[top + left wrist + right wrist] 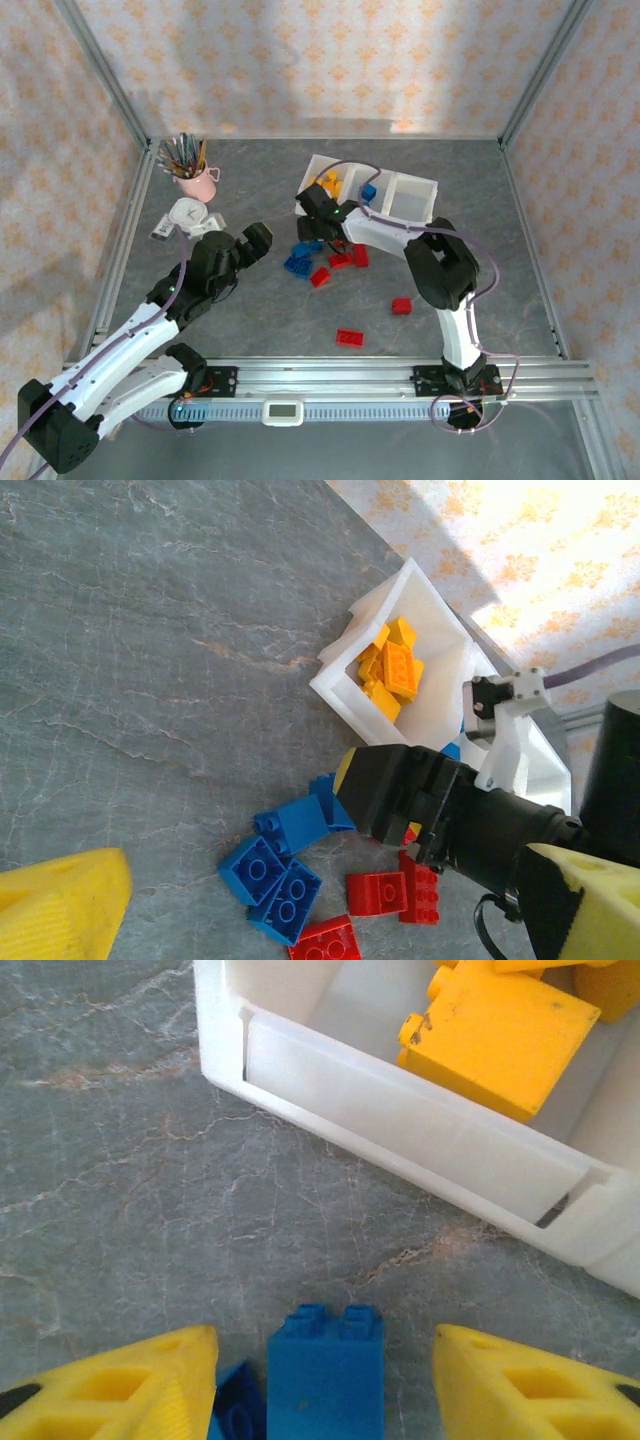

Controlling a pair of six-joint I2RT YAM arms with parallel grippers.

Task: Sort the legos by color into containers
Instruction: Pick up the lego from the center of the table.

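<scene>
Right end effector (322, 1360) spread around a studded blue plastic brick (325, 1400), bottom centre of its wrist view, resting on the grey marbled counter (120, 1160) just short of the white translucent plastic tray (400, 1120). Trouble: a second blue brick (238, 1412) crowds the lower-left finger (130, 1385), so closing may snag both or twist the grip. Left end effector (262, 237), spread wide and empty, hovers centre-left overhead.
</scene>
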